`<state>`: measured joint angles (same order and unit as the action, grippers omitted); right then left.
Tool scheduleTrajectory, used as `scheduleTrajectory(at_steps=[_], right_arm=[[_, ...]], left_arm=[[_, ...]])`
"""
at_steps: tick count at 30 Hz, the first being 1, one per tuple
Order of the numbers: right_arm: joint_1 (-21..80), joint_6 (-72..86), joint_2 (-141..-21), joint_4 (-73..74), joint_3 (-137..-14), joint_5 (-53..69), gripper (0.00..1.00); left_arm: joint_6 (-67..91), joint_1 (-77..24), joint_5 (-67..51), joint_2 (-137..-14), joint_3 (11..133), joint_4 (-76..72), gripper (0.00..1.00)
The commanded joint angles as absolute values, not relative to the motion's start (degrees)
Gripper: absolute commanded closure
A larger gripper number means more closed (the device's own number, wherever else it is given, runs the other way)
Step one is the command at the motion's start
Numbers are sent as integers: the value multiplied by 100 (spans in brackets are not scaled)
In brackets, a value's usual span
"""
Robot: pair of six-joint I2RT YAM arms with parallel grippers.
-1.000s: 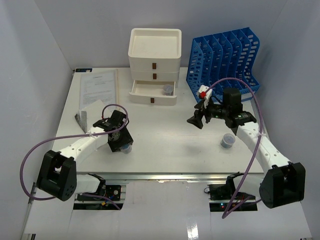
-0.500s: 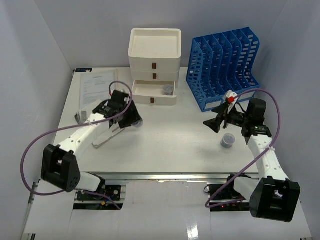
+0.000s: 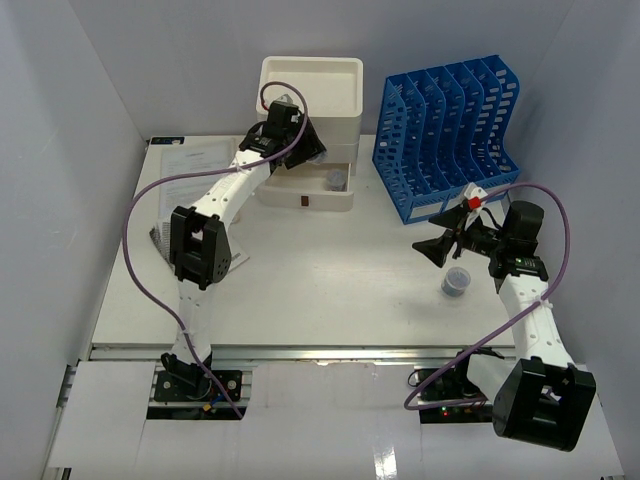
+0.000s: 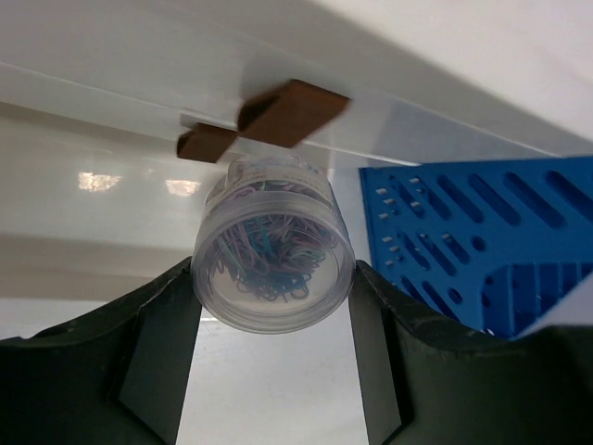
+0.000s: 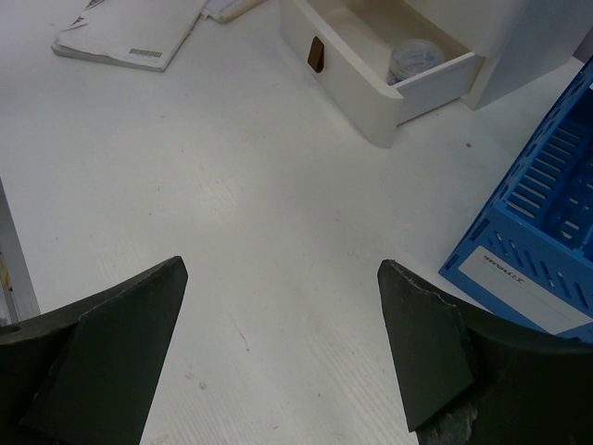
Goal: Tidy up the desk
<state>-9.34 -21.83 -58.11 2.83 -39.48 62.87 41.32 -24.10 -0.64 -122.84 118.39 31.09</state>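
The white desk (image 3: 320, 280) holds a cream three-drawer box (image 3: 310, 95) with its bottom drawer (image 3: 300, 190) pulled open. A clear jar (image 3: 337, 178) sits in that drawer. My left gripper (image 3: 298, 142) is up at the box's front, shut on a clear jar of coloured paper clips (image 4: 273, 255), close to the brown drawer handles (image 4: 292, 111). My right gripper (image 3: 438, 247) is open and empty above the desk. Another small jar (image 3: 456, 282) stands just below it. The right wrist view shows the open drawer (image 5: 371, 69) and its jar (image 5: 414, 57).
A blue slotted file rack (image 3: 445, 130) stands at the back right, close to my right arm, and shows in the right wrist view (image 5: 547, 213). Papers (image 3: 195, 170) lie at the back left. A notebook (image 3: 165, 238) lies on the left side.
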Motion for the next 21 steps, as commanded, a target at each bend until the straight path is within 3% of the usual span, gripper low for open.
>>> scheduleTrajectory(at_steps=[1, 9, 12, 14, 15, 21], right_arm=[[-1002, -2180, -5739, 88, -3929, 6442, 10], [-1043, -2180, -5807, 79, -3911, 6425, 10], [-1091, -2180, -5841, 79, -3902, 6416, 10], [-1134, -2167, -5862, 70, -3902, 6416, 10], [-1147, -2162, -5866, 74, -3902, 6423, 10], [-1302, -2145, -5918, 68, -3862, 6482, 10]], left_arm=[[4140, -2382, 307, -12357, 12313, 3287, 100], [4012, -2382, 371, -12555, 12171, 3347, 96], [3914, -2382, 352, -12716, 12245, 3412, 78], [3839, -2382, 348, -12842, 12363, 3501, 52], [3795, -2382, 333, -12890, 12416, 3532, 45], [3549, -2382, 163, -12924, 12561, 3537, 15]])
